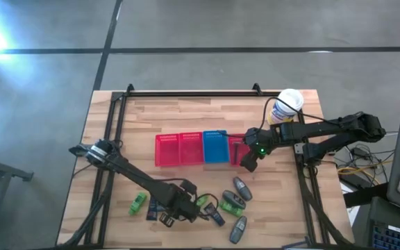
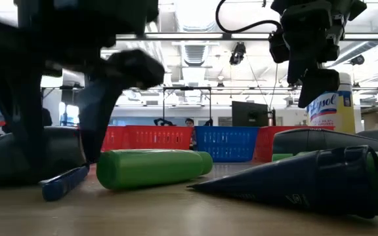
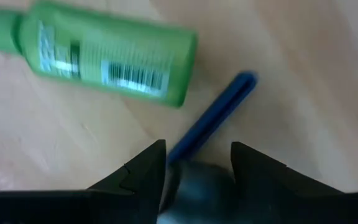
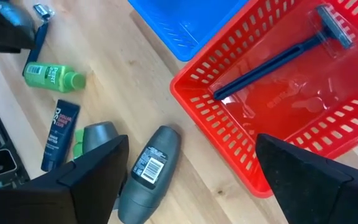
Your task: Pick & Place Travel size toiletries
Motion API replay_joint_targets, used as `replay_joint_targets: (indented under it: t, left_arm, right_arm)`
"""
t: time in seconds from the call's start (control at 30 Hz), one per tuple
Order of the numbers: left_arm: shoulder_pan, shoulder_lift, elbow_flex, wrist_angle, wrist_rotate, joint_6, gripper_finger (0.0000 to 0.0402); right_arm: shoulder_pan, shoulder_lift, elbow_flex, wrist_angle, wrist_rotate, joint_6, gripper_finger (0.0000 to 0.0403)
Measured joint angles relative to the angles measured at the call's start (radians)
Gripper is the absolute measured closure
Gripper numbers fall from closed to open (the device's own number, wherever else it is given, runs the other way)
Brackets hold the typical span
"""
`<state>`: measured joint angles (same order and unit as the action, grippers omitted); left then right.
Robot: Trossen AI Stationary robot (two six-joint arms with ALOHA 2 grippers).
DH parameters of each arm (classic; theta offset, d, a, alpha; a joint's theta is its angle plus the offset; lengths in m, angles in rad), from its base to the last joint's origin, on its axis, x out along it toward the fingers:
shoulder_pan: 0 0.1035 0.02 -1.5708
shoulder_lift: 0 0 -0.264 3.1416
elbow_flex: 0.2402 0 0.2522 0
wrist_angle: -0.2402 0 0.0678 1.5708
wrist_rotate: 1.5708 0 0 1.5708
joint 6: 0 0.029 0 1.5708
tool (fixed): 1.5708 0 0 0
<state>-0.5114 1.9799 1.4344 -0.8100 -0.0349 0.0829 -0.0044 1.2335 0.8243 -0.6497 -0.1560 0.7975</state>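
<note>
The travel size toiletries lie scattered on the near half of the wooden table: green tubes (image 1: 139, 203), grey oval bottles (image 1: 242, 187), a black tube (image 4: 59, 134) and a blue-handled razor (image 3: 211, 117). My left gripper (image 1: 178, 212) hangs over this pile, part open around a grey oval bottle (image 3: 194, 190). A green tube (image 3: 98, 55) lies just beyond it. My right gripper (image 1: 250, 160) hovers open over the right-hand red basket (image 4: 229, 118), which holds one razor (image 4: 278, 59); nothing is between its fingers. My left gripper has the grey oval bottle's rounded body (image 3: 194, 186) between its two fingers, which come steeply from above. The bottle fills the gap from one finger (image 3: 145, 174) to the other. In the low view it is down at table level (image 2: 25, 157), over the razor's handle; whether it rests there is unclear.
Red and blue mesh baskets (image 1: 186, 149) stand in a row across the table's middle. A large white canister with a blue label (image 1: 287, 107) stands at the far right. A black frame rail (image 1: 186, 94) borders the far edge. More small items crowd close to the left gripper.
</note>
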Motion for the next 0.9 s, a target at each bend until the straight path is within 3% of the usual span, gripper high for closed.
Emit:
replay_joint_targets:
  t: [0.6, 0.73, 0.9]
  left_arm:
    - [0.001, 0.019, -0.047, 0.069, -0.035, 0.043, 0.0218]
    - [0.001, 0.026, -0.046, 0.07, -0.032, 0.071, 0.0248]
    - [0.004, 0.027, -0.046, 0.07, -0.023, 0.132, 0.0321]
  right_arm:
    - [0.0, 0.0, -0.002, 0.0, 0.002, 0.015, 0.0093]
    - [0.0, 0.0, -0.002, 0.0, 0.001, 0.015, 0.0099]
    - [0.008, -0.007, -0.002, -0.001, 0.001, 0.01, 0.01]
